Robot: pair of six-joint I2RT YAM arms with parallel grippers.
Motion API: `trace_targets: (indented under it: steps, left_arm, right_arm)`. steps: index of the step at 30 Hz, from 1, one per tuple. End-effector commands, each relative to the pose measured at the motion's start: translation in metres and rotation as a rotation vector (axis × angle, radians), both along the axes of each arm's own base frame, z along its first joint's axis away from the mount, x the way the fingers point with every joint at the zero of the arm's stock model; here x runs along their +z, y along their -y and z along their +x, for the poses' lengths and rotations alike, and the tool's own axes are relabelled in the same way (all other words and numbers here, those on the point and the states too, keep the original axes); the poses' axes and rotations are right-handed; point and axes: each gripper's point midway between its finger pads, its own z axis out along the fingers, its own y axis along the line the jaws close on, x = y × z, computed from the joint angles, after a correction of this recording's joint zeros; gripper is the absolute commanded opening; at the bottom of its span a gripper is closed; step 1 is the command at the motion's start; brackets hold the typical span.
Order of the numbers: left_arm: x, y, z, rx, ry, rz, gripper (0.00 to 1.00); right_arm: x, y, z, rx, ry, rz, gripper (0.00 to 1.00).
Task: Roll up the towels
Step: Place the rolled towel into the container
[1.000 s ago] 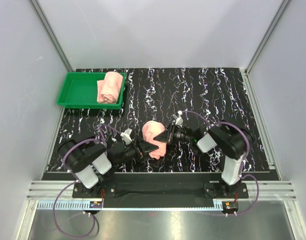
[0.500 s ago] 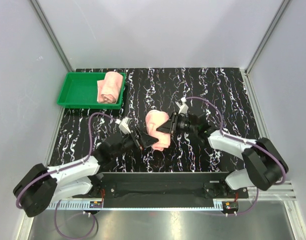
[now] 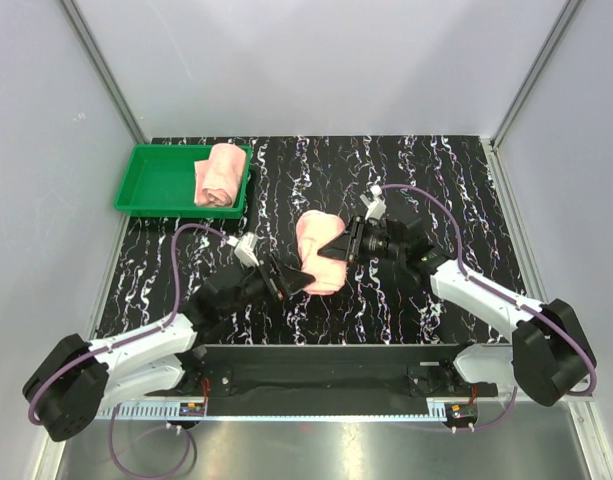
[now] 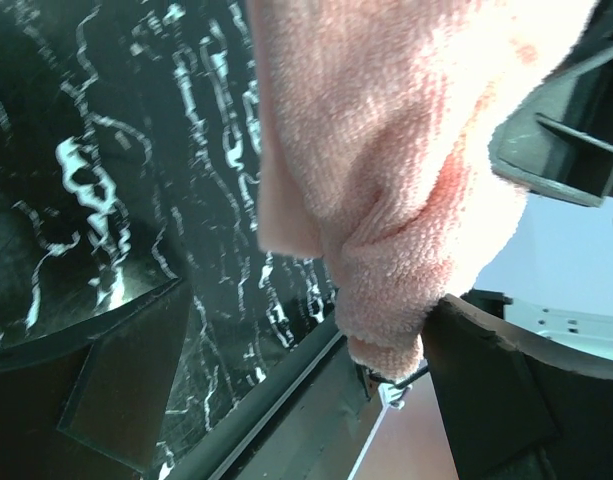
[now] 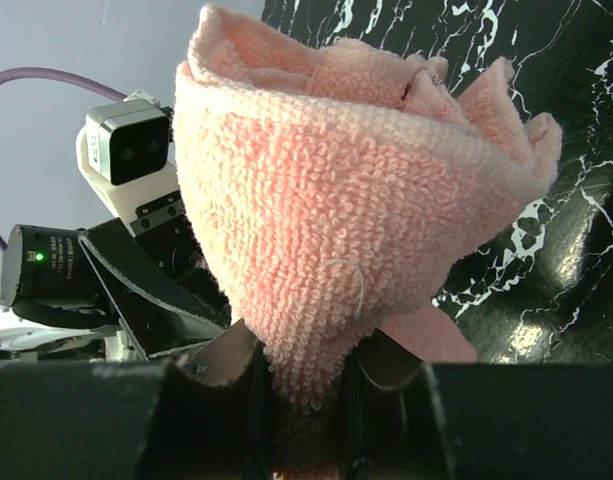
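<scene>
From above we see the whole layout. The rolled towel (image 3: 319, 262) sits over the middle of the black, white-veined table (image 3: 436, 190), caught between the two arms. The second towel (image 3: 219, 175), also rolled, lies at the right end of the green tray (image 3: 156, 185) in the far left corner. That view is too coarse to show how the fingers stand.

The right wrist view shows it. The right gripper (image 5: 301, 385) has its fingers clamped on the narrow end of the roll. From there the cloth flares upward into a loose cone, with soft folds showing at its open top. The salmon-pink terry pile is looped and nubbly, and one pulled thread curls near the pinch. Behind the cloth we see the white camera (image 5: 126, 150) of the other arm.

The left wrist view looks at the roll from the other side. The left gripper (image 4: 316, 310) has its dark, flat fingers spread wide, one on each side of the towel's drooping end. The cloth hangs just beside one finger, and we cannot tell whether it touches. Glossy marble-patterned tabletop shows behind the cloth.
</scene>
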Motion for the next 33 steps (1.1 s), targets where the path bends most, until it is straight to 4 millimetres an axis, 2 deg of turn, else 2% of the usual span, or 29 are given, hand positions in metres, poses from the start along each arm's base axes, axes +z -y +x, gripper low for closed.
trace_targets:
  steps: [1, 5, 6, 10, 13, 16, 17, 19, 25, 27, 33]
  left_arm:
    - [0.039, 0.001, 0.014, 0.021, 0.135, -0.099, 0.99]
    - [0.058, -0.007, 0.012, 0.02, 0.194, -0.171, 0.99]
    - [0.069, -0.008, 0.009, 0.007, 0.219, -0.19, 0.99]
    - [0.085, -0.009, 0.007, -0.008, 0.262, -0.188, 0.99]
    - [0.091, -0.014, 0.007, 0.007, 0.277, -0.222, 0.99]
    - [0.093, -0.016, 0.011, 0.022, 0.286, -0.241, 0.99]
    - [0.087, -0.016, 0.012, 0.022, 0.275, -0.24, 0.99]
    - [0.095, -0.015, 0.013, 0.014, 0.299, -0.274, 0.99]
    - [0.089, -0.007, 0.02, 0.0, 0.274, -0.267, 0.99]
    - [0.083, -0.007, 0.02, 0.001, 0.262, -0.271, 0.99]
    - [0.103, -0.008, 0.012, -0.025, 0.328, -0.365, 0.99]
  right_arm:
    - [0.043, -0.005, -0.013, 0.06, 0.042, 0.116, 0.11]
    - [0.051, -0.002, -0.012, 0.056, 0.072, 0.077, 0.11]
    - [0.049, 0.0, -0.01, 0.05, 0.078, 0.06, 0.11]
    - [0.041, 0.001, -0.01, 0.048, 0.058, 0.027, 0.1]
    - [0.042, 0.001, -0.01, 0.049, 0.061, 0.02, 0.1]
    - [0.055, 0.0, -0.012, 0.066, 0.08, 0.04, 0.1]
    - [0.063, -0.001, -0.013, 0.077, 0.091, 0.052, 0.09]
    - [0.071, -0.004, -0.017, 0.101, 0.094, 0.072, 0.1]
    - [0.112, -0.011, -0.028, 0.168, 0.121, 0.18, 0.11]
    - [0.12, -0.012, -0.03, 0.176, 0.124, 0.207, 0.11]
    - [0.127, -0.014, -0.033, 0.19, 0.103, 0.249, 0.11]
